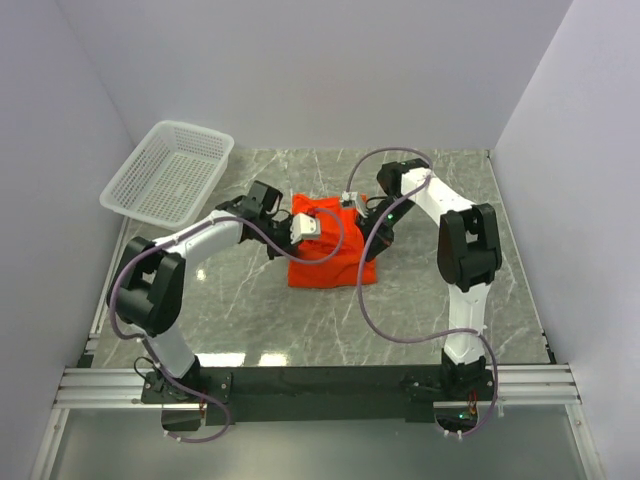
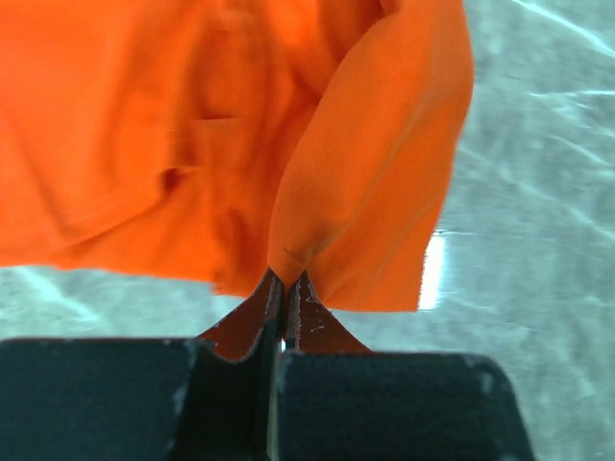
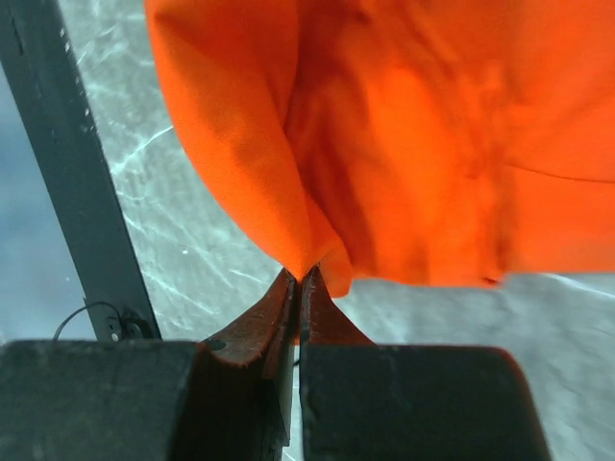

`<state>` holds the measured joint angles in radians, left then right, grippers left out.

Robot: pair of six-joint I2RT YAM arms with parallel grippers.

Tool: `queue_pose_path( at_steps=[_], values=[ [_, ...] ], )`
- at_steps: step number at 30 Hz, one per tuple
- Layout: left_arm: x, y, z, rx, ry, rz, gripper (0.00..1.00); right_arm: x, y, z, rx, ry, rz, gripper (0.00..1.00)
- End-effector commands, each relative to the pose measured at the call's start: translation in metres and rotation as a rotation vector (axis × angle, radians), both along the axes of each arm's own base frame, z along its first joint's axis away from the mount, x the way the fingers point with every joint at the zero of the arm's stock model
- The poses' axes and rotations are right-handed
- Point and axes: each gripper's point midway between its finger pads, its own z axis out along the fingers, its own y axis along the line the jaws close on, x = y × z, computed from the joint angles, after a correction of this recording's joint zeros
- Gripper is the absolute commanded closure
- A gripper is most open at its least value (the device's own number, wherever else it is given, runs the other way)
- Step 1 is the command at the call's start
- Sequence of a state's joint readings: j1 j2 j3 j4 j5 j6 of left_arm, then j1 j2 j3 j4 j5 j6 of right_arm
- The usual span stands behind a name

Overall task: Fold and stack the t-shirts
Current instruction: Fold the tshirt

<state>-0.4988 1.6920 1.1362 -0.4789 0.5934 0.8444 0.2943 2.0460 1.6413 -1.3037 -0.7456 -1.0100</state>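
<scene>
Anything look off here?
The white basket sits askew at the far left corner of the table, seemingly overhanging its edge. Otherwise nothing odd: left pincer and right pincer are each shut on the orange t-shirt, bunched between them.

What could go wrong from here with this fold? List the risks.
1. The left gripper and right gripper each pinch only a thin edge of the t-shirt at their tips; a tug could pull it free.
2. The cloth hangs bunched and creased between them, so the fold may land crooked.
3. The right arm's purple cable loops beside the shirt and might snag it.
</scene>
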Motion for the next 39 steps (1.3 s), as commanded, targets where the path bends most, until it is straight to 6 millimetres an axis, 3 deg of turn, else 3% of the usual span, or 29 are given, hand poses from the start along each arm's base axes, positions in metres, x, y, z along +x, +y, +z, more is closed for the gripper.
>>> queue_pose_path(
  at_steps=[1,2,7,16,18,20,25,27,30,34,36,39],
  values=[
    [0.013,-0.003,0.016,-0.040,0.002,-0.037,1.00,0.024,0.001,0.018,0.010,-0.013,-0.059,1.00],
    [0.022,-0.004,0.021,-0.047,-0.014,-0.031,1.00,0.031,0.001,0.012,-0.001,-0.006,-0.069,1.00],
    [0.057,0.003,0.022,-0.031,-0.068,0.042,1.00,0.075,0.004,0.023,0.006,-0.070,-0.151,1.00],
    [0.139,-0.003,0.068,-0.124,-0.318,0.216,1.00,0.145,0.006,0.040,0.035,-0.229,-0.313,1.00],
    [0.152,-0.001,0.065,-0.120,-0.346,0.259,1.00,0.156,0.010,0.043,0.043,-0.241,-0.371,1.00],
    [0.170,-0.002,0.070,-0.140,-0.390,0.316,1.00,0.182,0.012,0.040,0.039,-0.299,-0.444,1.00],
    [0.213,0.001,0.061,-0.170,-0.446,0.493,1.00,0.232,0.015,0.034,0.035,-0.376,-0.649,1.00],
    [0.226,0.007,0.054,-0.155,-0.469,0.558,1.00,0.244,0.015,0.034,0.025,-0.405,-0.691,1.00],
    [0.236,0.012,0.049,-0.146,-0.482,0.615,1.00,0.258,0.013,0.024,0.000,-0.433,-0.734,1.00],
    [0.242,0.025,0.042,-0.115,-0.497,0.692,1.00,0.262,0.016,0.014,-0.004,-0.424,-0.738,1.00],
    [0.240,0.025,0.047,-0.127,-0.510,0.698,1.00,0.258,0.020,0.015,0.020,-0.414,-0.722,1.00],
    [0.233,0.024,0.050,-0.130,-0.525,0.688,1.00,0.258,0.028,0.031,0.077,-0.433,-0.697,1.00]
  ],
)
